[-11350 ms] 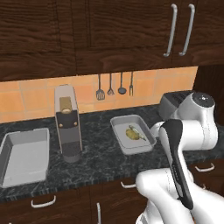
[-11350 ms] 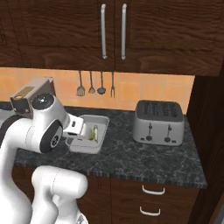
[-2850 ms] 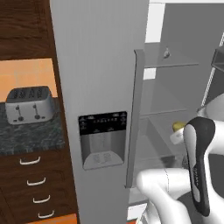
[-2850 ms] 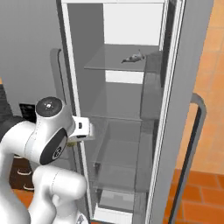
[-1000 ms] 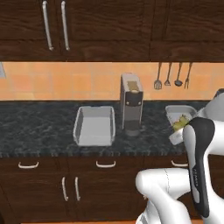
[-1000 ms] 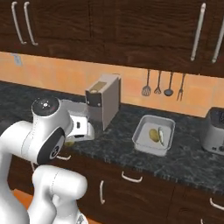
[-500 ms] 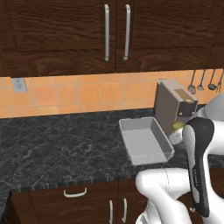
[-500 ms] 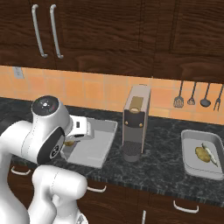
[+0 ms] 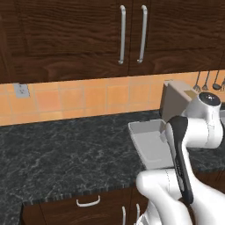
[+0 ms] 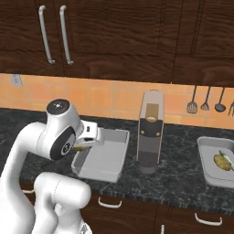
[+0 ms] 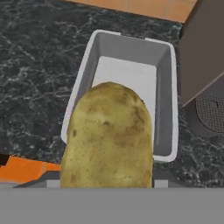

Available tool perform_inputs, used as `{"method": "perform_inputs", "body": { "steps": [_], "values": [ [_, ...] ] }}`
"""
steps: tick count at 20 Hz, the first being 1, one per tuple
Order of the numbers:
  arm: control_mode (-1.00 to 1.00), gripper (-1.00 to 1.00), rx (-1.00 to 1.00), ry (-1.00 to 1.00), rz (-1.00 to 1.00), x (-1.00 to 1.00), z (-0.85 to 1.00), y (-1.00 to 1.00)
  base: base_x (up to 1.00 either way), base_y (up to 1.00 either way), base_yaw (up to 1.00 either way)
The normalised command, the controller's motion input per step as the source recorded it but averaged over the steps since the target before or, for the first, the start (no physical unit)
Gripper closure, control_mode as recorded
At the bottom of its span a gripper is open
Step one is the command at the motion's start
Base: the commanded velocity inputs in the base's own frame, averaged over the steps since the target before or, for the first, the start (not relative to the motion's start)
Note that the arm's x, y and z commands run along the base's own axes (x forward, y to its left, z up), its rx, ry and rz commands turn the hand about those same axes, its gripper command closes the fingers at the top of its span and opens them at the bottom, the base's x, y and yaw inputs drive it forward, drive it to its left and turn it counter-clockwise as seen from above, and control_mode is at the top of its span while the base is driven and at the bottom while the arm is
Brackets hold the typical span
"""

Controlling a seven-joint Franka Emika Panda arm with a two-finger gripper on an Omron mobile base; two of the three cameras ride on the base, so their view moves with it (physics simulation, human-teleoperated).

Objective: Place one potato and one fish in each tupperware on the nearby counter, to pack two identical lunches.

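Yellow-brown potato point(image 11: 107, 138) is riding gripped in the hand point(image 10: 82, 147), hovering at the near end of the empty tupperware point(image 11: 131, 74) on the counter point(image 9: 66, 158); next move is probably lowering and releasing inside.

In my right base view the counter point(image 10: 183, 192) runs across the lower half of the frame. The near tupperware point(image 10: 103, 157) lies on it at centre left, with the coffee machine point(image 10: 150, 132) just to its right. A second tupperware point(image 10: 208, 171) sits at the right edge, with a potato point(image 10: 222, 162) and a fish point(image 10: 225, 156) inside it. Utensils point(image 10: 205, 100) hang on the wall at upper right, and cabinets point(image 10: 119, 36) fill the top.

In my hand view a held potato point(image 11: 108, 140) sits at lower centre, in front of the tupperware point(image 11: 168, 109) at mid frame.

In my left base view that tupperware point(image 9: 147, 140) lies right of centre, partly behind the arm.
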Motion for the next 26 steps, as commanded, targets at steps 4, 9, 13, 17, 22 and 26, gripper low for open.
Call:
{"method": "perform_inputs", "body": {
  "steps": [4,9,13,17,22,26],
  "values": [
    [-1.0,1.0,0.0,0.2,0.0,0.84,-0.77,-0.66,0.0,0.0,0.0],
    [-1.0,1.0,0.0,0.22,0.0,0.86,-0.62,-0.03,0.0,0.0,0.0],
    [-1.0,1.0,0.0,0.19,0.0,0.78,-0.4,0.0,0.0,0.0,0.0],
    [-1.0,1.0,0.0,0.05,0.0,0.69,-0.56,0.0,0.0,0.0,0.0],
    [-1.0,1.0,0.0,-0.01,0.0,0.43,-0.78,-0.06,0.0,0.0,0.0],
    [-1.0,1.0,0.0,0.0,0.0,0.49,-0.46,0.0,0.0,0.0,0.0]
  ]
}}
